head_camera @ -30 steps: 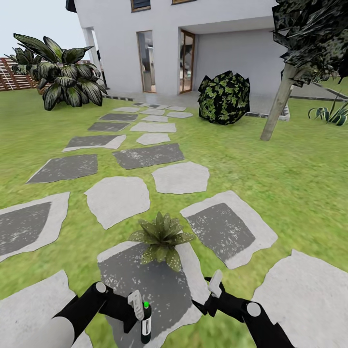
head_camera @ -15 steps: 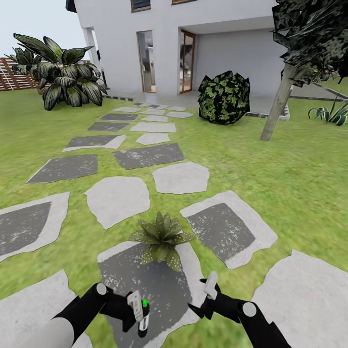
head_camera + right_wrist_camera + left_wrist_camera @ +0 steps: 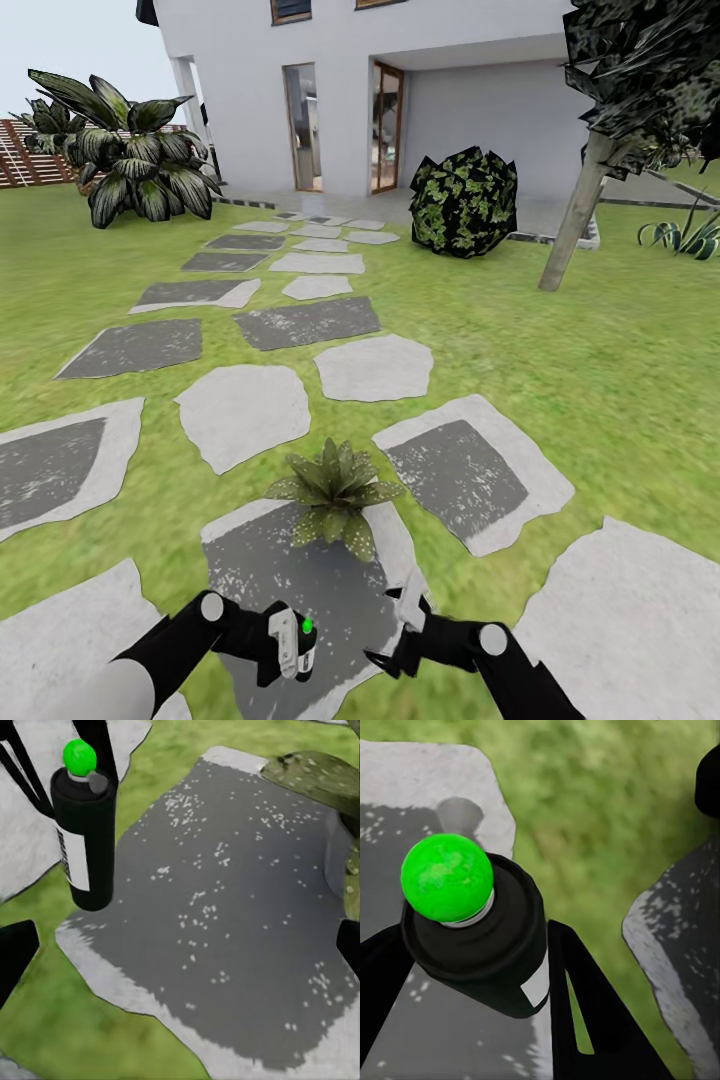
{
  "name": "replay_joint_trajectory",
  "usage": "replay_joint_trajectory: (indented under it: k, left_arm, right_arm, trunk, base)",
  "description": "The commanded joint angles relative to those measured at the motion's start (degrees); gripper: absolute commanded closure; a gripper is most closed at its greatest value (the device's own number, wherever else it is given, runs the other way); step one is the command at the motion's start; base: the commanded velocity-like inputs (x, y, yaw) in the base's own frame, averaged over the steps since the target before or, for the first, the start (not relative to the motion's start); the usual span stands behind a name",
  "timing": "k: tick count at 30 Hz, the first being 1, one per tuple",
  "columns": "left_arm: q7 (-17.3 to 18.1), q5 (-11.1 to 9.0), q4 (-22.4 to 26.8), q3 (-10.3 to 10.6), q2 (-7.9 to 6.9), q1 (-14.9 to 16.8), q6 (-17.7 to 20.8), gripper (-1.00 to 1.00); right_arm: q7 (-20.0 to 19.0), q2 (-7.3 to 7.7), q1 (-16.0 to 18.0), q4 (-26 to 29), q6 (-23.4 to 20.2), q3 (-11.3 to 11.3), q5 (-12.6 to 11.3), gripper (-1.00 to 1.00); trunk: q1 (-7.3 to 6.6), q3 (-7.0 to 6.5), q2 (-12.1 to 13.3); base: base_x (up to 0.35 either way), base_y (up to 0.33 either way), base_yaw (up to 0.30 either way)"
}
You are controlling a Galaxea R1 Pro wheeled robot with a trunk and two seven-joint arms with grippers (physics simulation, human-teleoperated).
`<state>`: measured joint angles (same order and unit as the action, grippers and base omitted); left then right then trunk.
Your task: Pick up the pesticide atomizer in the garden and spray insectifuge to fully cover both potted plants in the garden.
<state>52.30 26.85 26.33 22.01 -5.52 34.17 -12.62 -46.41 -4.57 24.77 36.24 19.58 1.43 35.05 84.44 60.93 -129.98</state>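
Pesticide atomizer (image 3: 303,645), the slim black cylindrical bottle with a white label band and a bright green ball nozzle, sits pinched between the fingers of my left pincer (image 3: 290,645), low over the dark grey speckled stepping stone (image 3: 330,590). My left wrist camera looks straight onto its green cap (image 3: 447,877), with a black finger (image 3: 600,1020) pressed against the bottle's side.

A second ago the bottle hung nearly upright from my grip, its base close to the stone. Now I have lifted and tilted it, so the nozzle points up, not yet toward the small potted plant (image 3: 333,490), the low rosette of broad, pale-speckled green leaves at the far end of the same stone. I judge that I am aiming for the first spray; no mist shows yet.

My right pincer (image 3: 400,625) has slid left and slightly back, closer to the bottle than before. From its own camera I see the bottle (image 3: 84,840) standing apart from my dark fingertips (image 3: 15,949), which are spread wide and hold nothing. The camera itself has not shifted; lawn, house and bushes match.
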Motion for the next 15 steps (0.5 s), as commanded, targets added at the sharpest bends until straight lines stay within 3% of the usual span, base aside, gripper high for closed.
replay_joint_trajectory:
  k: [1,2,3,15]
  left_arm:
    - [0.0,0.4,0.0,0.1,0.01,0.0,-0.4,1.0]
    - [0.0,0.4,-0.1,0.2,0.06,0.0,-0.4,1.0]
    - [0.0,0.3,-0.1,0.2,0.11,0.0,-0.4,1.0]
    - [-1.0,0.4,-0.1,-0.1,0.37,0.0,-0.4,1.0]
  right_arm:
    - [-1.2,-0.17,0.0,0.1,0.3,0.2,0.4,-1.0]
    - [-1.8,-0.27,0.0,0.1,0.3,0.2,0.4,-1.0]
    - [-2.4,-0.39,0.0,0.2,0.3,0.2,0.4,1.0]
    - [-3.3,-0.75,0.0,0.3,0.2,0.2,0.3,1.0]
  trunk:
    - [-0.01,0.05,0.0]
    - [-0.01,0.05,0.0]
    - [-0.01,0.05,0.0]
    - [-0.01,0.05,0.0]
  base:
    - [0.0,0.0,0.0]
    - [0.0,0.0,0.0]
    - [0.0,0.0,0.0]
    - [0.0,0.0,0.0]
